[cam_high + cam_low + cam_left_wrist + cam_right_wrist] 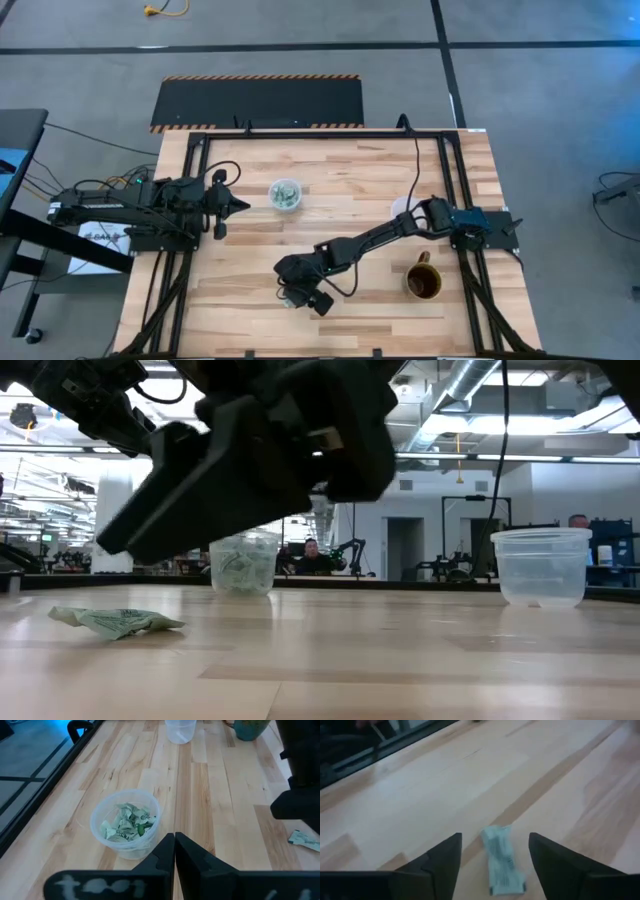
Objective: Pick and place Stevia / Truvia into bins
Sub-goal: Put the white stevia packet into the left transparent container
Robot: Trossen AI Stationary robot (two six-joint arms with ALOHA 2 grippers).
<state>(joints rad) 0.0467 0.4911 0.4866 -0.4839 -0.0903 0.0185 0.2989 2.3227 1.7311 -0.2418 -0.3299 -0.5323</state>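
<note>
My left gripper [240, 206] sits at the table's left side, fingers [165, 851] pressed together, tips touching, nothing btwn them. It points at the filled bin [285, 194] just ahead: a clear cup w/ crumpled green-white sachets [126, 822] inside, piled to abt half its height. I touch neither cup nor contents.

Mid-table toward the front edge, my right gripper [300, 296] is low over the wood, arm stretched across from the right side. Fingers [445, 857] spread wide, released, nothing gripped. One loose sachet [502, 860] lies flat on the table btwn the two fingers, nearer one than the other; can't tell if either tip touches it. In the low view it shows as a crumpled green packet [115, 622] on the wood, w/ my gripper body looming dark above it. From overhead the sachet is mostly covered by the gripper, only a pale bit visible.

Farther right, the second bin [542, 565] stands upright, looks empty in the low view; overhead my right arm cuts across part of it. A brown mug [423, 281] sits near the front right, apart from both bins.

Print on the sachets too small to read. A person in the room behind shows only partly.
</note>
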